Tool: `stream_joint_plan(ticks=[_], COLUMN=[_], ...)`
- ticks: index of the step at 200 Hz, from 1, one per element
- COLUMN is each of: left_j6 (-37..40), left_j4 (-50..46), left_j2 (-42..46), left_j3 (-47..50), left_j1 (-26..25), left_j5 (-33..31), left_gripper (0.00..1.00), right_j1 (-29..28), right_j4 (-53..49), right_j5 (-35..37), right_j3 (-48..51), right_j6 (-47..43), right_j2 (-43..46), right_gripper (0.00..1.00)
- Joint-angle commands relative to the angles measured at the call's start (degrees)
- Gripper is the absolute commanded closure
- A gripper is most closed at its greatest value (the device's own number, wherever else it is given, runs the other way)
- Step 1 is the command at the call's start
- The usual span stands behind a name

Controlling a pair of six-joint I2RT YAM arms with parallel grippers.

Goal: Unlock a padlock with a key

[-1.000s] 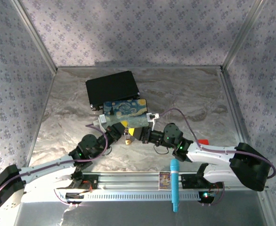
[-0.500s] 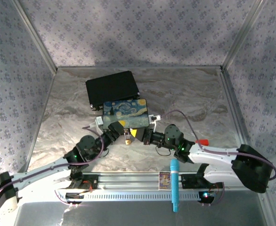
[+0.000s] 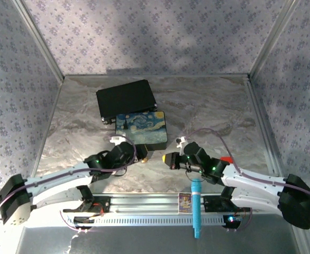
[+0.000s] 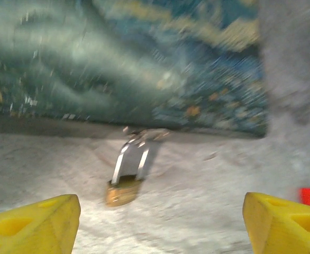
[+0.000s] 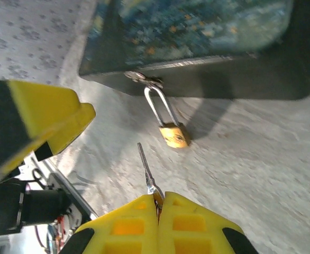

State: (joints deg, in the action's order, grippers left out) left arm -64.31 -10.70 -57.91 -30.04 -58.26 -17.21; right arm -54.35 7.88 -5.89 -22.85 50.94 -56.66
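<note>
The small brass padlock [image 4: 122, 191] hangs by its silvery shackle from the hasp on the front of the starry-night box [image 4: 144, 69]. Its body rests on the table. My left gripper [image 4: 160, 222] is open just in front of it, the yellow fingers [image 4: 33, 222] wide apart with nothing between them. My right gripper [image 5: 158, 200] is shut on the key [image 5: 146, 166], whose blade points toward the padlock [image 5: 173, 135] with a short gap left. From above, the left gripper [image 3: 141, 154] and right gripper [image 3: 166, 157] flank the padlock [image 3: 144, 159] at the box's [image 3: 142, 127] near edge.
A black case [image 3: 126, 99] lies behind the box, touching its far side. A blue pen [image 3: 195, 209] lies across the metal rail near the arm bases. A small red piece [image 3: 226, 159] lies behind the right arm. Patterned walls close in three sides.
My left gripper has opened and come down toward the padlock. My right gripper has brought the key down from above the padlock, toward the near right.
</note>
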Motion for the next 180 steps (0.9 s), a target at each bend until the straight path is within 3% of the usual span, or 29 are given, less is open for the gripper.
stream_joint_plan(ticks=[1,27,121,180], left_j6=[4.2,6.7,7.1,8.3], left_j4=[3.6,7.0,30.8,32.6], left_j2=[-2.2,-5.7,-13.5,-17.9], left_j3=[1.3,1.5,10.3,10.4], left_j1=[-0.4,-0.3,1.9,2.3], left_j5=[-1.1,-2.7,2.2,1.1], left_gripper=[0.25,0.34,0.45,0.55], right_j1=[0.1,-0.6,-1.7,-1.6], right_j4=[-2.7,-1.2,4.5,6.7], right_j5=[0.4,0.4,-0.9,-1.9], right_j3=[-0.3,-0.7,-3.8,-4.8], right_j6=[-1.0,-0.9,-1.1,-0.7], right_j2=[-2.0,-4.7,-14.6,-18.5], right_gripper=[1.00,1.00,1.00,1.00])
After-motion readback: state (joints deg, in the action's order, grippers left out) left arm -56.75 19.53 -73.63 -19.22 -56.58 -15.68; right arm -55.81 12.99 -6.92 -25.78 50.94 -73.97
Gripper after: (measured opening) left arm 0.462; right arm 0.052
